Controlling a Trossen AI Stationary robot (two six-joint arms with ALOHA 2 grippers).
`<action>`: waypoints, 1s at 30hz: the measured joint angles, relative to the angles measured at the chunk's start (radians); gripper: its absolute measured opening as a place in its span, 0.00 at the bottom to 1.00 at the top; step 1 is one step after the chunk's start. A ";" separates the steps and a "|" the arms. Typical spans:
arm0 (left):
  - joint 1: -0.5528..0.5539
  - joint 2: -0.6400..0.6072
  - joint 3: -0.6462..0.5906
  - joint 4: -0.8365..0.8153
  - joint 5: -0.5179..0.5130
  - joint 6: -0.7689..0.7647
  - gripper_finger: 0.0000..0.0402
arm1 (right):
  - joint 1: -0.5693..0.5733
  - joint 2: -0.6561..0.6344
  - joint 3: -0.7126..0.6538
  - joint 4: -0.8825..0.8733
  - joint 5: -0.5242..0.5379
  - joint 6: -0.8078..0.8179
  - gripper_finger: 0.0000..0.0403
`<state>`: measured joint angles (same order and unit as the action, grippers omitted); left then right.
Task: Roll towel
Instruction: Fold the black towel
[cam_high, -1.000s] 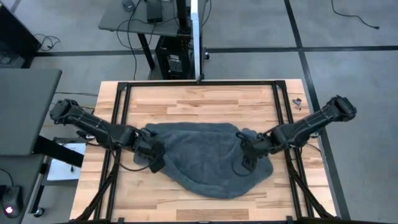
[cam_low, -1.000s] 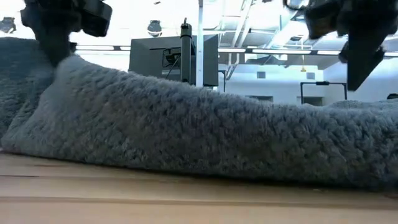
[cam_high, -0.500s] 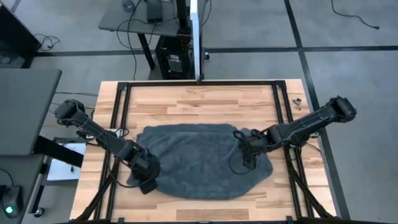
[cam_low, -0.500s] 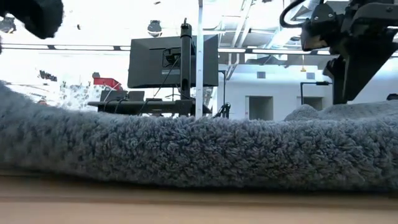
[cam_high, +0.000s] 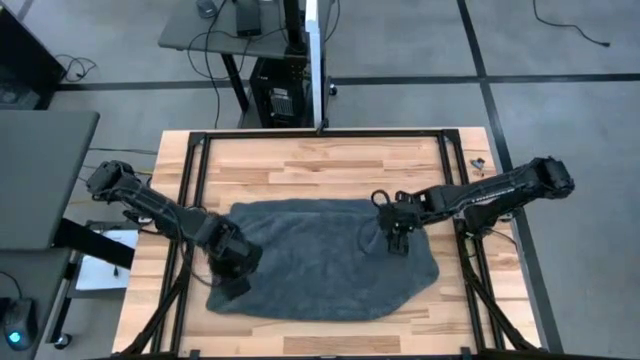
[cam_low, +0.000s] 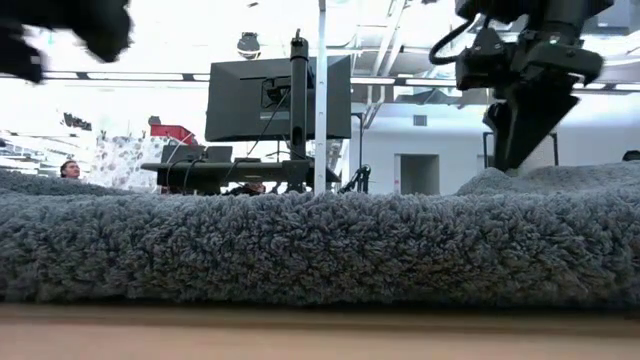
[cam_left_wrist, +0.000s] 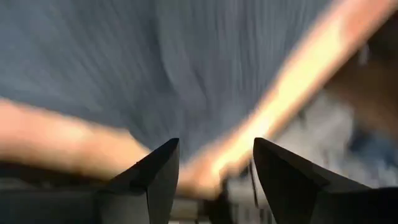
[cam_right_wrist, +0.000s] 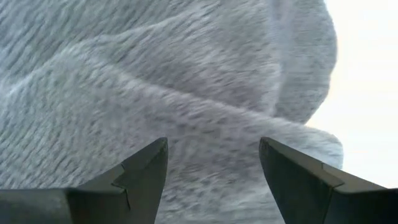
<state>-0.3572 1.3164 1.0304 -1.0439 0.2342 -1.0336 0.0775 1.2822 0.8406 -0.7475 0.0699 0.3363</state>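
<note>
On the plank table (cam_high: 330, 160), fluffy grey terry towel (cam_high: 320, 265) lies flat, rounded.

1 towel (cam_high: 320, 262) lies on 1 table (cam_high: 330, 165). 2 arms reach over it, each ending in 1 gripper: the left gripper (cam_high: 232, 282) near the towel's left edge, the right gripper (cam_high: 398, 240) near its right edge. Beyond the table: 1 monitor (cam_low: 278, 97) and 1 person (cam_low: 69, 169).
</note>
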 joint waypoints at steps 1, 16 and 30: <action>0.030 -0.008 0.008 -0.008 -0.077 0.019 0.47 | -0.023 -0.004 0.001 0.001 -0.016 0.014 0.61; 0.537 -0.022 -0.290 0.520 -0.229 0.496 0.47 | -0.047 -0.036 0.002 -0.020 -0.025 0.528 0.61; 0.543 -0.040 -0.602 0.659 -0.306 0.466 0.47 | 0.226 0.057 -0.060 -0.160 0.037 0.992 0.61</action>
<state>0.1862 1.2769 0.4280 -0.3845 -0.0721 -0.5674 0.3034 1.3395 0.7807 -0.9079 0.1067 1.3283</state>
